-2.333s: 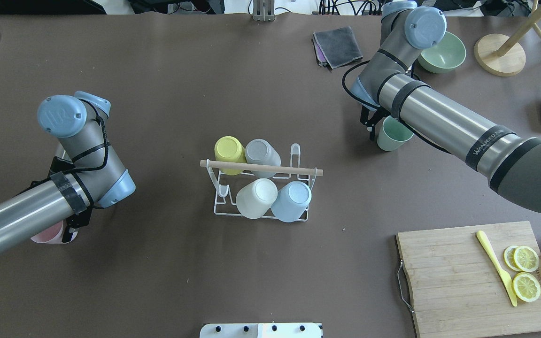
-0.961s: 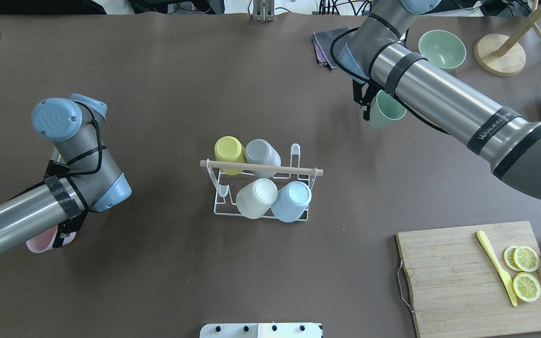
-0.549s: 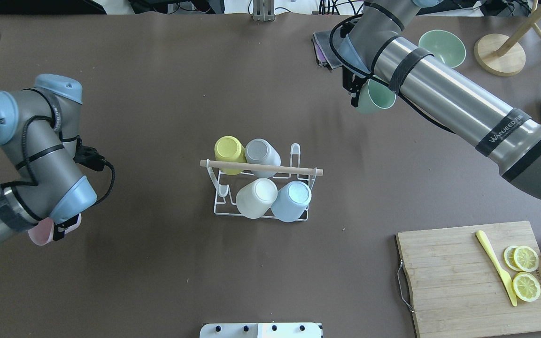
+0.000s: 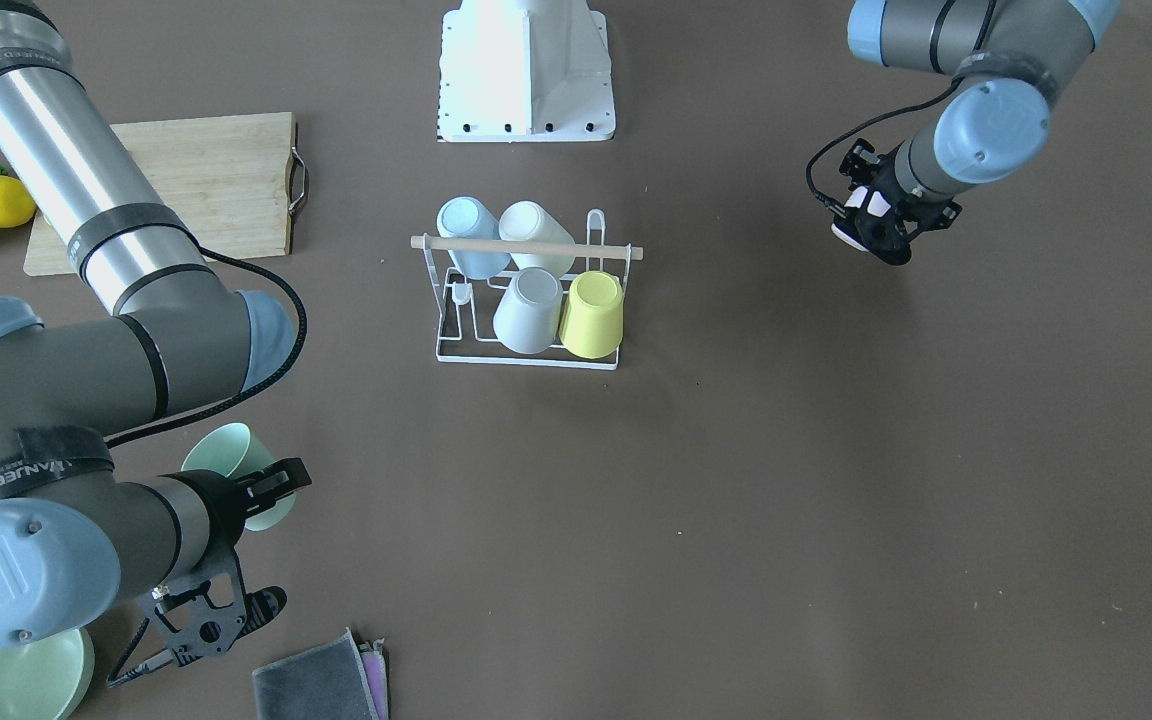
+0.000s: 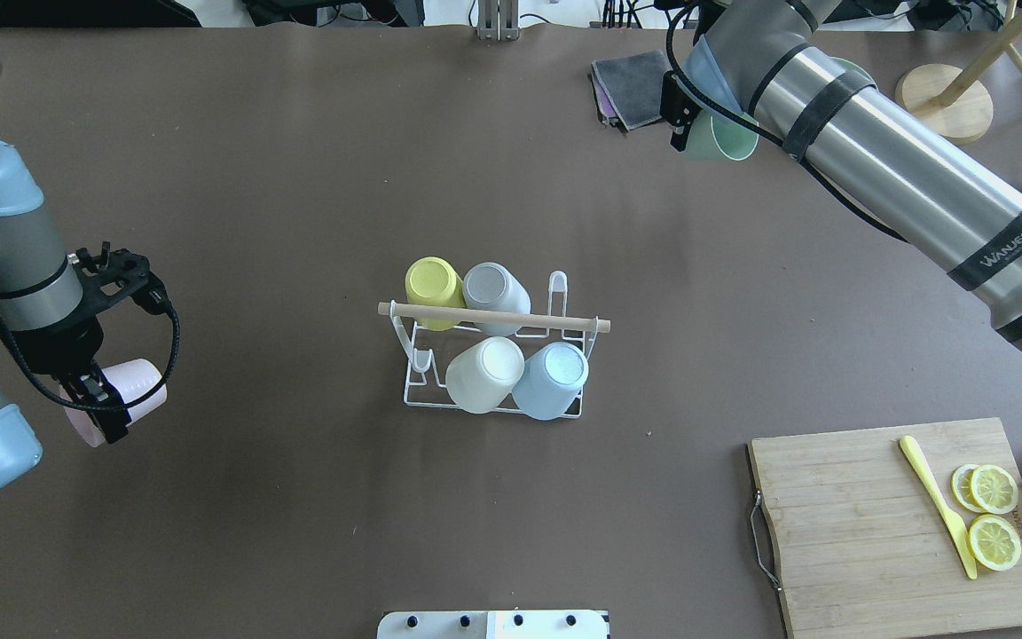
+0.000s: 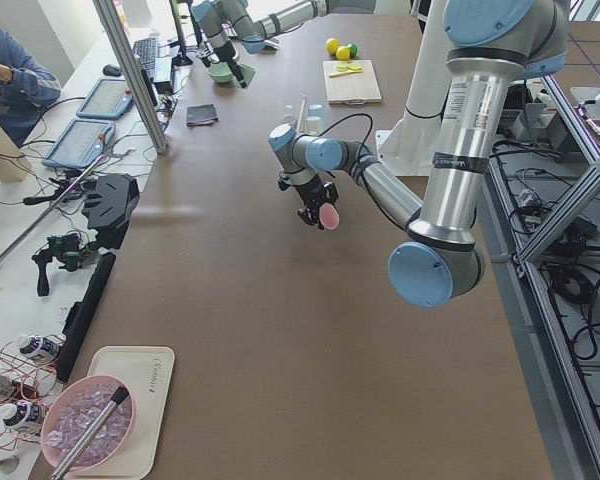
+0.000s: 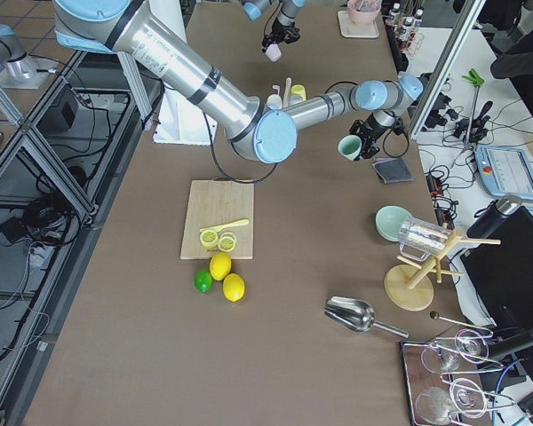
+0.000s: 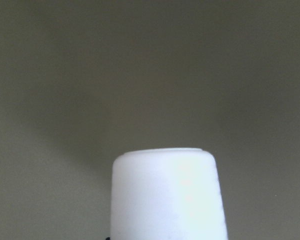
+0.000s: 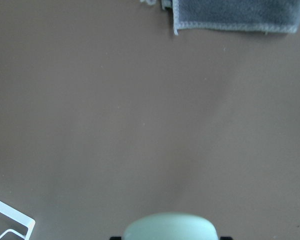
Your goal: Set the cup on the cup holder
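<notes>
Near the left edge of the bench [image 5: 298,177], the left end effector [image 5: 107,404] is clenched on a pink cup [image 5: 134,390], which lies tilted on its side in the grip, above the surface.

In the middle of the bench stands the cup holder [image 5: 564,321], its wooden rod running left to right. Four cups sit upside down on its pegs: yellow [image 5: 433,286] and grey [image 5: 493,291] on the far row, white [image 5: 484,373] and blue [image 5: 551,377] on the near row. Two pegs are bare – the near left one and the far right one.

Toward the far right corner, the right end effector [image 4: 261,492] grips a green cup [image 4: 216,450] around its body, off the bench, just beside a folded grey cloth [image 5: 635,84] – a green bowl [image 4: 16,680] lies a little farther right.

At the near right corner lies a wooden board [image 5: 866,524] with a yellow knife [image 5: 937,506] and lemon slices [image 5: 993,515] on it.
</notes>
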{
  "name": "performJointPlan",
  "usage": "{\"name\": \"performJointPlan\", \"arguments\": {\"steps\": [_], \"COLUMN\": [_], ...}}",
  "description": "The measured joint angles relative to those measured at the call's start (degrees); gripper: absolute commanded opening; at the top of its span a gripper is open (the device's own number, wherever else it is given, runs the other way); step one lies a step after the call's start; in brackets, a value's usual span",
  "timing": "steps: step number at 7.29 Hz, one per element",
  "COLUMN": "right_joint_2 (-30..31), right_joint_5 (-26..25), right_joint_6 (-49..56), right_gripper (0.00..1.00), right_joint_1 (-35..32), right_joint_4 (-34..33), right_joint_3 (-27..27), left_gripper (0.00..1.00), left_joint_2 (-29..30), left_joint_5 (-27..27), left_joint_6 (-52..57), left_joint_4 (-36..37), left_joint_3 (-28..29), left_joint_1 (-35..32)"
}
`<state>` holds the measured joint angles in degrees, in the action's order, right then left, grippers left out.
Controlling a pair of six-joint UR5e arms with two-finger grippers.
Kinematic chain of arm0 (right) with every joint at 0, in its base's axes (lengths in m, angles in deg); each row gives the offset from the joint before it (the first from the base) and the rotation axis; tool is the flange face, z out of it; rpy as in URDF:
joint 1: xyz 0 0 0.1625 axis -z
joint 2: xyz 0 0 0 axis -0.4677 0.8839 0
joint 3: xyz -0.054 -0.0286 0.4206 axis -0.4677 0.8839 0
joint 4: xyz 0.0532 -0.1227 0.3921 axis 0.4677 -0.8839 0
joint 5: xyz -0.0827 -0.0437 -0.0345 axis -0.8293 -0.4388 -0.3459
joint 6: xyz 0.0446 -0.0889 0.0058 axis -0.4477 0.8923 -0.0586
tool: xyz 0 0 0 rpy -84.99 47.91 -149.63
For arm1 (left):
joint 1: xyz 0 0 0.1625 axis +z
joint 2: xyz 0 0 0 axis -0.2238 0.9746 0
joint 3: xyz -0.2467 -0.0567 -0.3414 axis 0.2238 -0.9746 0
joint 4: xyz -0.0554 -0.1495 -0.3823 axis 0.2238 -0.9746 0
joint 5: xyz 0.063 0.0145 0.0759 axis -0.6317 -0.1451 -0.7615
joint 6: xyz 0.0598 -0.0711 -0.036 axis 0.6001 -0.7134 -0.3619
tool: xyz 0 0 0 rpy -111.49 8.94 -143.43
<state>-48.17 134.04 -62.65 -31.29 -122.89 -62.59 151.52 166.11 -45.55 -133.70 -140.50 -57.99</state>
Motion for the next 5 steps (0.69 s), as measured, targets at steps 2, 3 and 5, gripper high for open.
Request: {"name": "performJointPlan", "arguments": {"steps": [2, 3, 5], "right_joint_2": [7.18, 11.31, 16.31], "right_joint_5": [-1.71, -2.44, -4.40], "right_joint_6": [-2.68, -5.28, -9.66], "right_gripper": [0.00, 0.00, 0.00], "right_joint_1": [-0.60, -0.73, -0.89], "right_joint_4": [5.58, 11.33, 21.87], "right_joint_3": [-11.41, -16.07, -21.67], "left_gripper": [0.38, 0.35, 0.34], "left_joint_2": [-4.43, -5.43, -6.05], "left_joint_5": [-3.07, -6.74, -18.56], "left_joint_6": [-11.81, -19.22, -29.43], "left_joint_4": [-23.04, -34.36, -53.17], "left_joint_3": [-2.16, -2.28, -2.35], "left_joint_1": [0.11, 0.72, 4.71]}}
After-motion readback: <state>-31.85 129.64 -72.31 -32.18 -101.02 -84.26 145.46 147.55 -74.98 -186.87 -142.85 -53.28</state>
